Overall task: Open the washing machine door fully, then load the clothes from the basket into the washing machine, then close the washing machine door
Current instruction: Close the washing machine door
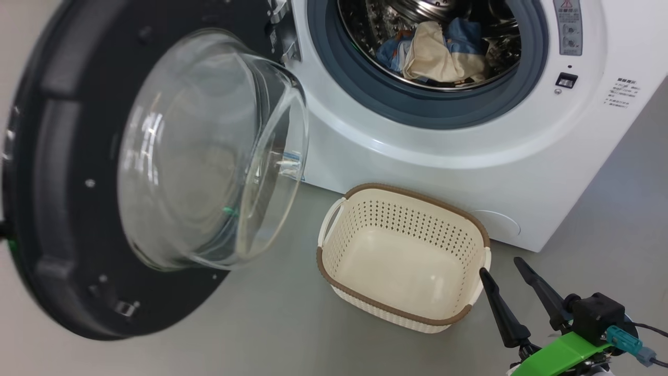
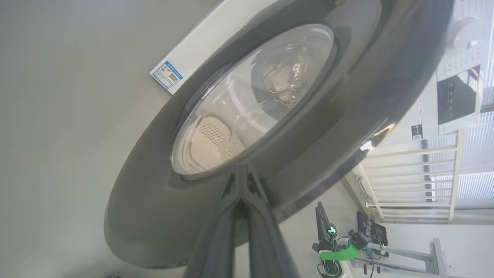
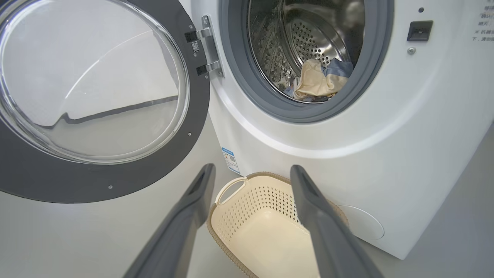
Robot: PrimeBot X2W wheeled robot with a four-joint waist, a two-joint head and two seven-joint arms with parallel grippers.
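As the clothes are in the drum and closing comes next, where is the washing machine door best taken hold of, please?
I'd take the washing machine door at its dark outer rim, far from the hinge, coming from behind its outer face: it stands open, and the bulging glass bowl offers no grip. The shut left tool points at that face.

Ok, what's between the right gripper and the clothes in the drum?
Head view: the empty basket, then the white front of the washing machine and its grey seal, between the right gripper and the clothes.
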